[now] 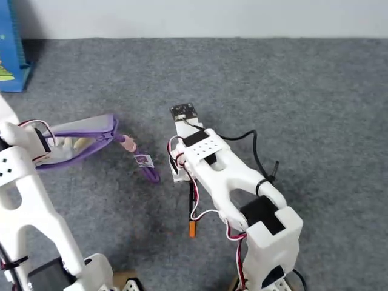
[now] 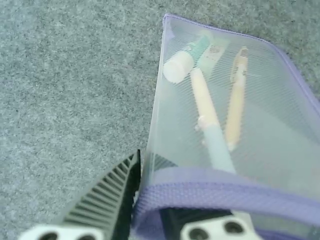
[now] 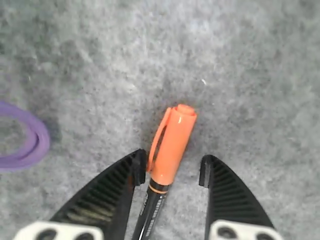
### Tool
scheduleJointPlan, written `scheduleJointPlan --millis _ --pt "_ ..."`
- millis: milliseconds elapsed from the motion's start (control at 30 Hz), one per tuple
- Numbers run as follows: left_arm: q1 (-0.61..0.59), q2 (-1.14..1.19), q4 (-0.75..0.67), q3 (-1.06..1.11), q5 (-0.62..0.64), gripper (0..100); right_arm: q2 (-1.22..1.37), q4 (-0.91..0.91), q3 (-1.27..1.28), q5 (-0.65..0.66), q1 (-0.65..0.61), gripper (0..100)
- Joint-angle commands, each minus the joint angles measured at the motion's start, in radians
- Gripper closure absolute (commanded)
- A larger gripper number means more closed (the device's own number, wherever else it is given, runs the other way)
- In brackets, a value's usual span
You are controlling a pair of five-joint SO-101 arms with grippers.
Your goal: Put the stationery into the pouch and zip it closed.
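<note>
**Task partly done: some stationery is in the pouch, one pen lies outside it, and the zip is not yet closed.**

My left gripper (image 2: 150,200) is clamped on the purple rim of the mesh pouch (image 2: 250,150), which it holds at the left of the grey surface (image 1: 303,109). Through the mesh I see a pencil (image 2: 236,105) and two other stick-shaped pieces already inside. My right gripper (image 3: 170,172) has its jaws part open, straddling the orange-capped pen (image 3: 172,142) that lies on the surface. One jaw is just beside the cap and neither is closed on it. I judge three steps remain: grasping this pen, loading it, and zipping the pouch.
</note>
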Motion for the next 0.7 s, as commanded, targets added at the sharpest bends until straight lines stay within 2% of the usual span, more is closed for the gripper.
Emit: scheduleJointPlan --millis 0,100,167,267,433,667 --pt "-0.005 -0.003 -0.021 -0.028 0.008 99 0.030 -0.035 -0.048 0.049 0.019 88.0" --pt "-0.005 -0.003 -0.023 -0.028 0.008 99 0.028 -0.031 -0.046 0.064 0.019 99.7" --pt "-0.005 -0.003 -0.023 -0.028 0.008 99 0.022 -0.005 -0.043 0.066 0.019 97.2" --pt "-0.005 -0.003 -0.021 -0.028 0.008 99 -0.025 0.053 -0.043 0.066 0.019 99.1" --pt "0.002 -0.009 -0.017 -0.028 0.008 99 -0.216 0.189 -0.041 0.064 0.019 99.1" --pt "0.121 -0.009 0.020 -0.033 0.008 99 -0.539 0.343 -0.041 0.064 0.022 99.1"
